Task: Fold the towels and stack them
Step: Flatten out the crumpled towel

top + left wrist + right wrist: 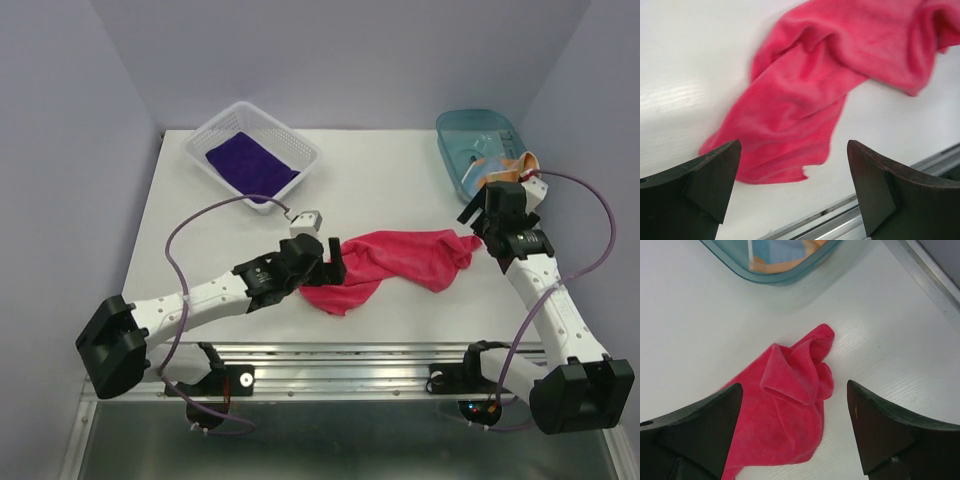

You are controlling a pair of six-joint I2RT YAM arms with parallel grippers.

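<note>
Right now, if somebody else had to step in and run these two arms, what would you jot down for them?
Grippers: the left gripper is open and empty at the near-left end of the pink-red towel. The right gripper is open and empty over its right end.
Things: the pink-red towel lies crumpled on the table. The purple towel lies flat in the white basket, far left. The orange towel is bunched in the teal bin, far right.
Done: nothing stacked.
To do: fold the pink-red and orange towels, then stack all three.
</note>
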